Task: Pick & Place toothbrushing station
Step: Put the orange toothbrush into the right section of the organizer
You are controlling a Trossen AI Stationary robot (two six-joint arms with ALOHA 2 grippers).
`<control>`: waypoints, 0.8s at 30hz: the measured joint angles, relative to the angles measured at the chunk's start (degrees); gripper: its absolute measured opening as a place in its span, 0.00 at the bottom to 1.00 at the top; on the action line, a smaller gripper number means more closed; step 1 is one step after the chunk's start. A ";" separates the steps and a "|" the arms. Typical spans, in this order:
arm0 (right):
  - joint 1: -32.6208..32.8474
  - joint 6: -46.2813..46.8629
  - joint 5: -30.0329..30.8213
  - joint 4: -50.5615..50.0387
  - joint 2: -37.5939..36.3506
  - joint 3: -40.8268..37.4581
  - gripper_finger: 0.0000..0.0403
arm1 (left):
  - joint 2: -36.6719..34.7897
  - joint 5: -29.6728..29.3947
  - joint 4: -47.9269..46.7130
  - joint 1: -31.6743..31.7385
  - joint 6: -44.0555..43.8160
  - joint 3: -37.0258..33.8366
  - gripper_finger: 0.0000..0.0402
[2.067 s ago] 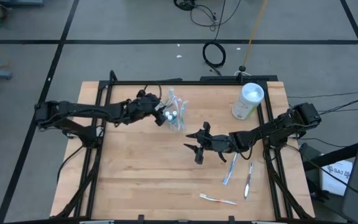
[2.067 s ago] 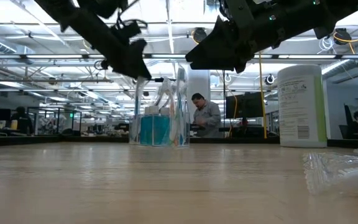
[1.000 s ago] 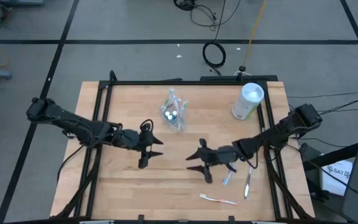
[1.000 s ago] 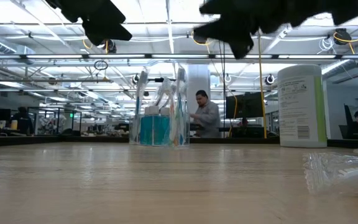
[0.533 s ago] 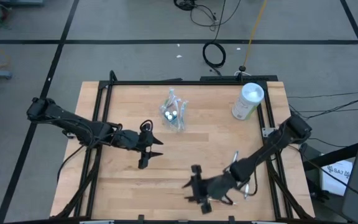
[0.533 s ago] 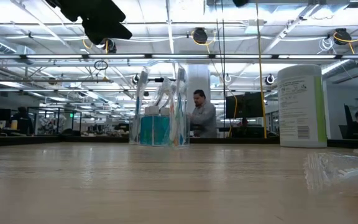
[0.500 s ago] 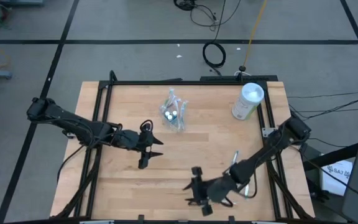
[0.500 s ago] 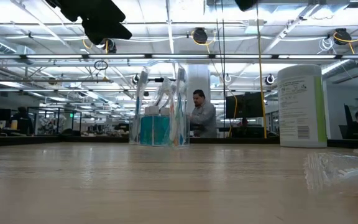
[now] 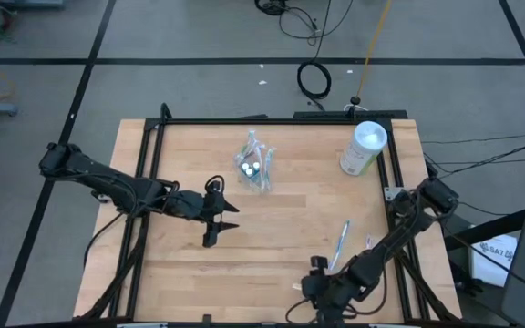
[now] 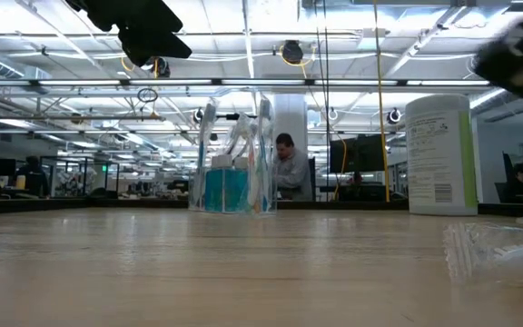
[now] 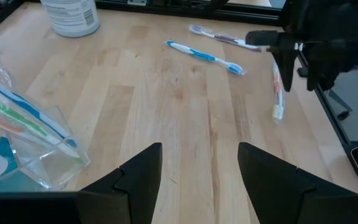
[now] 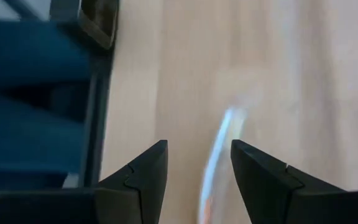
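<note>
A small clear cup (image 9: 255, 169) stands on its base at the table's middle far part, holding several toothbrushes and teal tubes; it also shows in the low view (image 10: 234, 168) and the left wrist view (image 11: 17, 149). Three toothbrushes lie flat at the near right: a blue one (image 9: 340, 244), a purple one (image 11: 224, 38), and a white-pink one (image 11: 277, 93). My left gripper (image 9: 224, 223) hovers open and empty left of the table's middle. My right gripper (image 9: 310, 292) is open above the white-pink toothbrush (image 12: 219, 155) at the near edge, its fingers on either side of it.
A tall white canister (image 9: 365, 146) stands at the far right corner. A black metal frame (image 9: 144, 182) runs along the table's sides. The table's near edge lies close by my right gripper. Bare wood (image 9: 199, 273) lies at the near left.
My right gripper has swung from the table's middle toward the near edge and a little to the right, ending over the white-pink toothbrush. It has stayed open. The toothbrushes and the cup lie where they were.
</note>
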 joint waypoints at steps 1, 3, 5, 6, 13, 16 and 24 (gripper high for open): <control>0.29 1.03 -0.85 0.19 0.00 -0.79 0.42 | 0.00 0.01 0.02 0.00 -0.02 0.00 0.54; 0.57 2.91 -1.10 0.25 0.00 -2.64 0.42 | 0.00 0.00 0.02 0.00 -0.09 0.00 0.54; 0.70 4.09 -0.63 1.97 0.00 -4.52 0.42 | -0.01 0.02 0.02 0.00 -0.14 0.00 0.54; 0.63 4.64 -0.55 3.32 0.00 -5.48 0.42 | 0.00 0.01 0.02 0.00 -0.19 0.00 0.54; 0.10 4.73 -0.71 17.14 -0.04 -14.25 0.42 | 0.00 0.01 0.02 0.00 -0.39 0.02 0.54; 0.16 -0.53 -0.07 22.40 -0.15 -17.15 0.42 | 0.00 0.00 0.02 0.00 -0.39 0.02 0.54; -0.60 -9.10 3.63 24.22 0.00 -18.31 0.37 | 0.00 0.01 -0.01 0.00 -0.44 0.02 0.54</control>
